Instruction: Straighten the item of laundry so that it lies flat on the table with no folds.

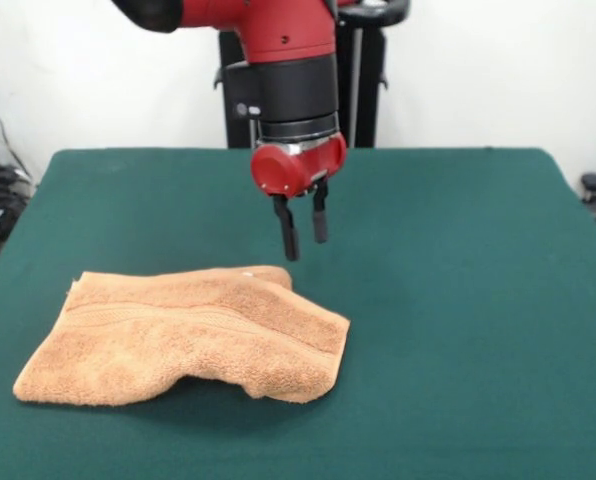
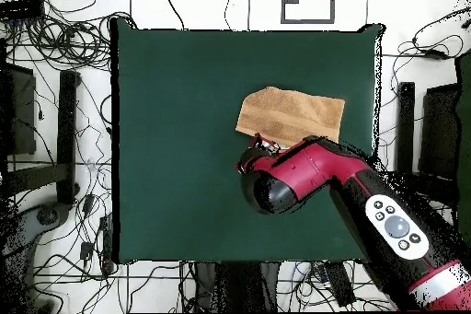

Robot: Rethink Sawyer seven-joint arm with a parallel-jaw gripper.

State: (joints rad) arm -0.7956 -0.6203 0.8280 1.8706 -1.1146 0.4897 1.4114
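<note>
The orange-tan terry towel (image 1: 183, 335) lies on the green table (image 1: 458, 300) at the front left, doubled over, with a woven band stripe across it and its near edge bulging up. In the overhead view the towel (image 2: 292, 112) lies right of centre, partly hidden by the arm. My gripper (image 1: 304, 228) hangs above the table just behind the towel's far right corner, apart from it, its two black fingers (image 1: 289, 232) open and empty. In the overhead view the arm's red head (image 2: 276, 181) hides the gripper.
The robot's black pedestal (image 1: 363, 90) stands behind the table's far edge. Cables and stands (image 2: 64, 126) lie on the floor around the table. The table's edges (image 2: 118, 145) are well away from the towel.
</note>
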